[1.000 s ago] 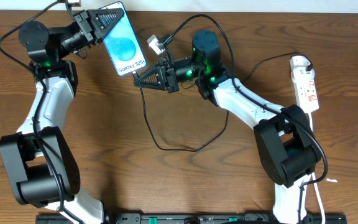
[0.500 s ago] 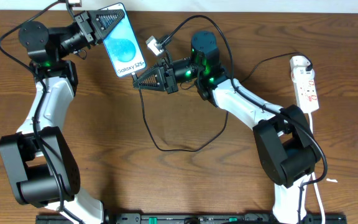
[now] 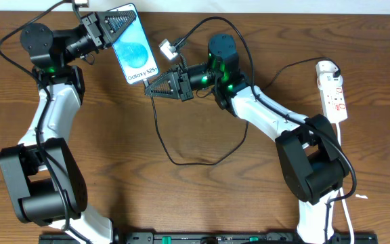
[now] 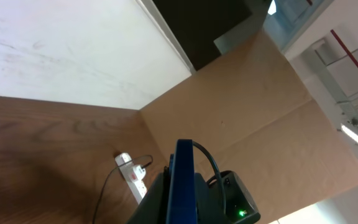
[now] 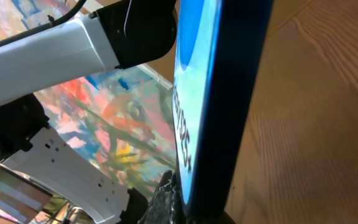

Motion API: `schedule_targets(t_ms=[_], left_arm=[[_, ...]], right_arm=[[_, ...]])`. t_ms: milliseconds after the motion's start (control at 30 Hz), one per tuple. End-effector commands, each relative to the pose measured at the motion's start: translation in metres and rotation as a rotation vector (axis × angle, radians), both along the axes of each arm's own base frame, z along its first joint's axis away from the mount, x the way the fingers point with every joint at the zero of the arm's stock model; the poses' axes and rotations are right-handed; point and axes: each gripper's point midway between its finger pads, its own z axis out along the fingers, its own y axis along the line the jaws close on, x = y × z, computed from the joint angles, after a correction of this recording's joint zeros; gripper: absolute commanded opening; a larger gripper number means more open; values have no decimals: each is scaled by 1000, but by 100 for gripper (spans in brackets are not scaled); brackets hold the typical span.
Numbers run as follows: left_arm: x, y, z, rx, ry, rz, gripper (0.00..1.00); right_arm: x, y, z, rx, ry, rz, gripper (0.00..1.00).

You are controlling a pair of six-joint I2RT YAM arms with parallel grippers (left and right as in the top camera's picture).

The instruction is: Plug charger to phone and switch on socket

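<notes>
Charger: its slack loop (image 3: pixel 195 164) lies on the table (image 3: pixel 202 210) in the lower centre of the overhead view; it is light and limp, so I judge it can only be steered by a hold right behind the plug tip
Socket: white strip (image 3: pixel 334 95) at the right edge, well apart from both grippers; it looks light, so I expect it to skid when a switch is pressed
Right gripper: (image 3: pixel 152 87) closed on the charger's plug end, centre-left, just beside the phone's lower edge; I cannot tell whether the tip is in the port
Phone: (image 3: pixel 134 49) upper left, screen lit; stiff, slick and fragile, best held by its side edges
Left gripper: (image 3: pixel 117 26) clamped on the phone's far end; I judge a hard push from the plug could pivot it
</notes>
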Motion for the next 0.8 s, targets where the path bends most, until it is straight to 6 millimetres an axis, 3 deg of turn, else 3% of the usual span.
schedule_targets(t_ms=[0,767], left_arm=[[-21,-15,8,46,-43,-103,7],[-28,-18,5,63,-42,-146,7]], right_arm=[[18,6,2,6,-6,-97,1],[28,7,4,13,-15,-153,1]])
